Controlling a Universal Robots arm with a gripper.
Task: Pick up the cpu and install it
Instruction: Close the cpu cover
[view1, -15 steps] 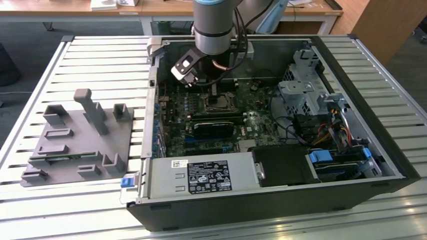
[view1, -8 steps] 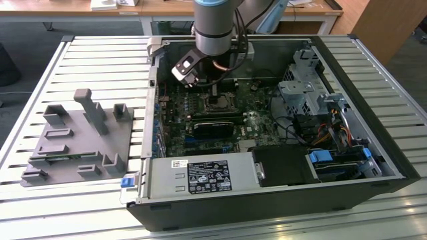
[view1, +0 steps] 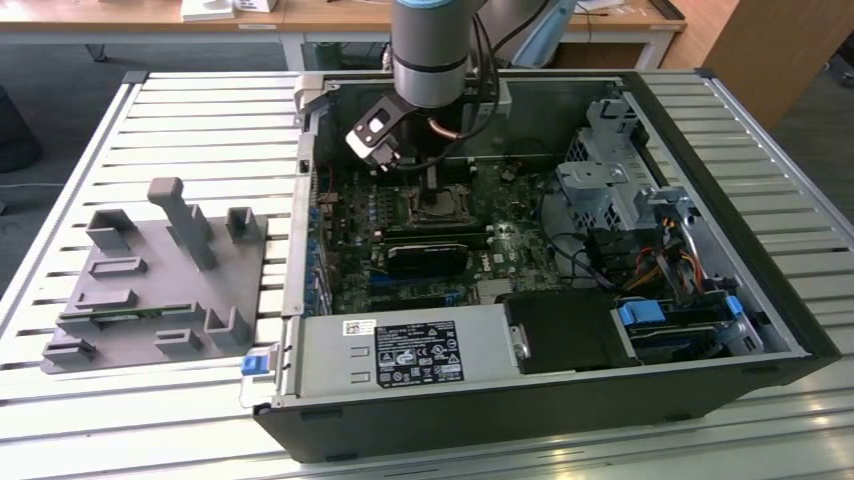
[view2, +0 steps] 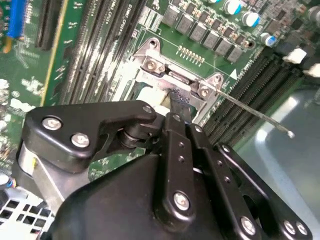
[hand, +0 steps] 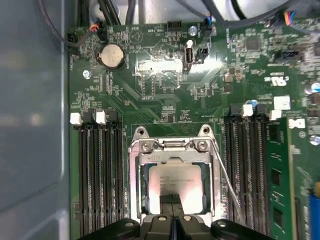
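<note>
The cpu (hand: 175, 177), a flat silvery square chip, lies level inside the black socket with its metal frame (hand: 172, 146) on the green motherboard. In the second wrist view its pale edge (view2: 149, 95) shows just beside my fingertips. My gripper (hand: 171, 199) is shut, the two black fingers pressed together, with the tips right over the near part of the chip's top. The second wrist view shows the same gripper (view2: 177, 102) reaching down into the socket frame (view2: 160, 67). In the exterior view the gripper (view1: 437, 195) hangs from the arm over the socket (view1: 438, 207) inside the open computer case.
The socket's thin metal lever (view2: 255, 112) sticks out, raised beside the frame. Black memory slots (hand: 100, 170) flank the socket, and a green memory stick (hand: 277, 175) stands in one. A grey fixture plate (view1: 160, 280) lies on the slatted table at the exterior view's left. Drive cages and cables (view1: 641, 230) fill the case's other side.
</note>
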